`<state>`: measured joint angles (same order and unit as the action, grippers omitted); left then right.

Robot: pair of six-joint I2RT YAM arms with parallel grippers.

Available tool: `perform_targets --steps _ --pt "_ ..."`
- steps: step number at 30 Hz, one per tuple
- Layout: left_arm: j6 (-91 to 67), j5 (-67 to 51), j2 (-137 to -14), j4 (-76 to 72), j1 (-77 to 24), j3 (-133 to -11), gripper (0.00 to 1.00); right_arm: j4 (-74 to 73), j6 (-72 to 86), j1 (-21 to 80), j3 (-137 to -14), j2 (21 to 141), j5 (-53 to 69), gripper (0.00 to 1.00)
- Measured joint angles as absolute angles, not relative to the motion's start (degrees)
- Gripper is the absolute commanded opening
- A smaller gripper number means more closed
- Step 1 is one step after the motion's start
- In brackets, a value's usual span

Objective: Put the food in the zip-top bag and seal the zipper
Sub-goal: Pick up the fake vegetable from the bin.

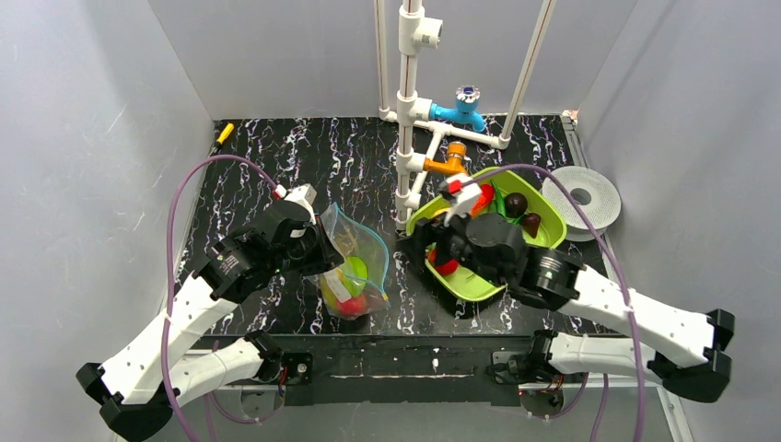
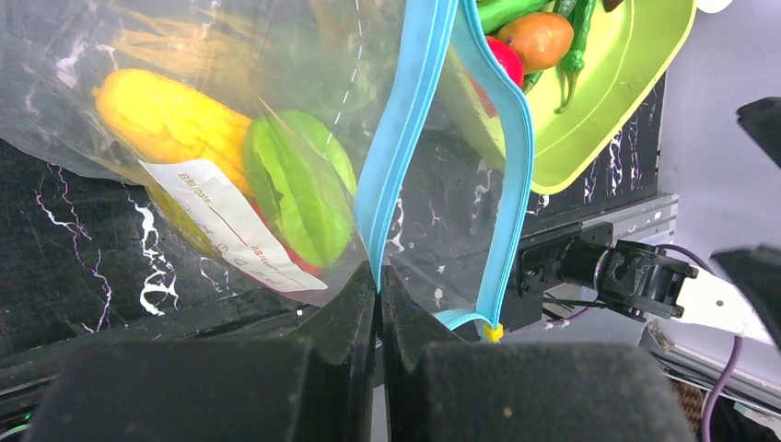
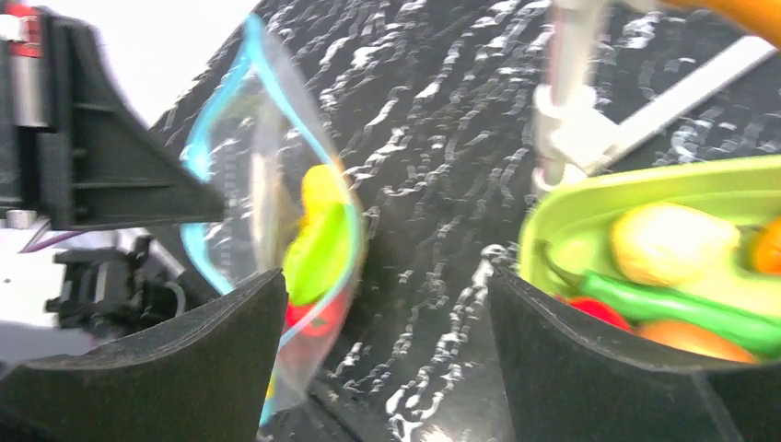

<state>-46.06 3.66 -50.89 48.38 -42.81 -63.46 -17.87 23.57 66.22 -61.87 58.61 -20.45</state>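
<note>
The zip-top bag (image 1: 355, 267) is held open left of the tray (image 1: 479, 284), with some food (image 2: 297, 184) inside.
Its zipper (image 2: 405, 138) is pinched by the left gripper (image 2: 378, 299); the right gripper (image 3: 385, 295) is spread, empty. The bag is judged limp and slippery, so the stiffer zipper is best gripped.

1. My work table (image 1: 304, 175) has a black top with thin white veins, like marble.
2. Plain pale grey walls close it on three sides: the left wall (image 1: 83, 138), the back wall (image 1: 295, 55) and the right wall (image 1: 700, 110).
3. At the far edge, near the middle, a frame of white pipes (image 1: 406, 110) stands upright. It carries a blue tap (image 1: 460, 109) and an orange fitting (image 1: 448, 164).
4. A white round disc (image 1: 582, 195) lies at the right edge of the table.
5. A small yellow piece (image 1: 225, 133) lies in the far left corner.
6. The light is soft and even, and I see no hard shadows on the walls.
</note>
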Motion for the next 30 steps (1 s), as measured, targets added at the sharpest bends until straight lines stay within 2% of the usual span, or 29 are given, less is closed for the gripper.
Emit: perform_targets --steps 5,11,14,16,20,22,23,25,27,30 --pt "-45.8 3.7 -51.0 48.4 -42.8 -63.5 0.0 -18.6 24.4 63.3 -52.4 48.4 -29.8 0.9" --pt "-45.6 3.7 -51.2 48.0 -42.8 -63.5 0.0 -22.6 29.1 47.3 -41.5 39.7 -31.7 0.8" --pt "-45.6 3.7 -51.2 47.9 -42.8 -63.5 0.0 -23.2 31.1 38.6 -37.8 38.0 -30.2 0.78" --pt "-45.6 3.7 -51.2 47.9 -42.8 -63.5 0.0 -23.1 31.8 34.1 -36.6 38.4 -28.5 0.71" --pt "-45.6 3.6 -51.2 47.7 -42.8 -63.4 0.0 -21.5 33.8 23.0 -36.2 44.0 -21.4 0.52" --pt "-45.6 3.6 -51.1 47.6 -42.8 -63.4 0.0 -20.6 34.8 17.6 -36.3 49.3 -17.5 0.48" --pt "-45.6 3.6 -51.0 47.1 -42.8 -63.3 0.0 -21.0 36.1 13.2 -37.4 56.6 -13.1 0.48" --pt "-45.6 3.6 -51.0 46.9 -42.8 -63.3 0.0 -21.7 36.3 10.9 -40.7 64.1 -6.3 0.53" --pt "-45.4 3.4 -51.1 46.7 -42.8 -63.3 0.0 -18.5 36.7 10.5 -43.4 72.4 -3.3 0.53" --pt "-45.4 3.0 -51.2 46.7 -42.8 -63.3 0.0 -17.7 37.8 10.5 -44.3 78.0 -1.7 0.53"
